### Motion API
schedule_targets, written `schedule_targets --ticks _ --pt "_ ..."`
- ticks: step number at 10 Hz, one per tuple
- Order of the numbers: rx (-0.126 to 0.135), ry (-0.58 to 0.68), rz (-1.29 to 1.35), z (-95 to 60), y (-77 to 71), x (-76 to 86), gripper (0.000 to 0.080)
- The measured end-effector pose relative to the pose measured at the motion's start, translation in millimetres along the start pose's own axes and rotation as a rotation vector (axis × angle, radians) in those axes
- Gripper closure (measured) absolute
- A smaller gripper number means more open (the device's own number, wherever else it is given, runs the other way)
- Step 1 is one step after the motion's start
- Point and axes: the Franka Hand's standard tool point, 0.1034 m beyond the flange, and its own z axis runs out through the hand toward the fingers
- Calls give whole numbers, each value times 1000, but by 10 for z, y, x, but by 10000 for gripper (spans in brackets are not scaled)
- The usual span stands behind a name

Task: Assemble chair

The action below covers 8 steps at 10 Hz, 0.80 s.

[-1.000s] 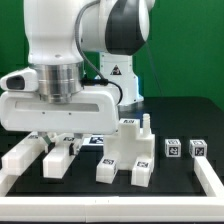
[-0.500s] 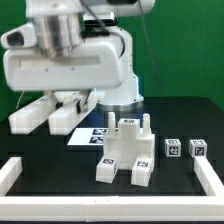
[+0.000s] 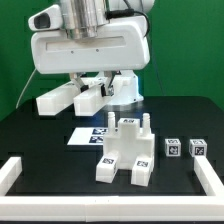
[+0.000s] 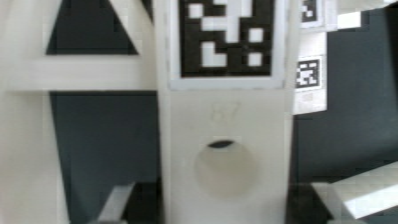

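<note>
Black tabletop (image 3: 40, 150) runs beneath a green backdrop (image 3: 12, 60), and the half-built chair (image 3: 122, 152) stands on it near the middle. Well off to the chair's left in the exterior view, a white border rail (image 3: 8, 172) marks the near corner, with bare black surface between rail and chair. Above the chair and to its left the gripper (image 3: 88, 84) hangs in the air. Its jaws are part-way closed, pinching a white frame part (image 3: 58, 99) whose two bars jut leftward, clear of the table. That part fills the wrist view: a broad bar with a small dark hole (image 4: 222, 143) and a square tag (image 4: 228, 38). Just left of the chair, under the held part, lies the marker board (image 3: 82, 136). To the chair's right and apart from it, one tagged cube (image 3: 173, 148) and a second cube (image 3: 197, 148) sit side by side. Beyond them a second rail (image 3: 208, 175) closes that edge.
</note>
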Motion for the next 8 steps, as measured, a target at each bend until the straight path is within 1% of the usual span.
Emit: schedule_targets --ticks 1,2,3,4,5,6,8 --pt "0 -1 -3 3 -23 -7 515" --pt "-52 4 -46 -29 -197 -91 515" --pt "-60 7 -91 -69 -404 -171 515" --pt "-85 12 -77 -21 -580 -284 515" --pt "-93 20 -38 100 -735 -417 515" --pt "-88 46 -42 180 -757 -459 515" --pt "-90 39 -42 186 -745 -464 515"
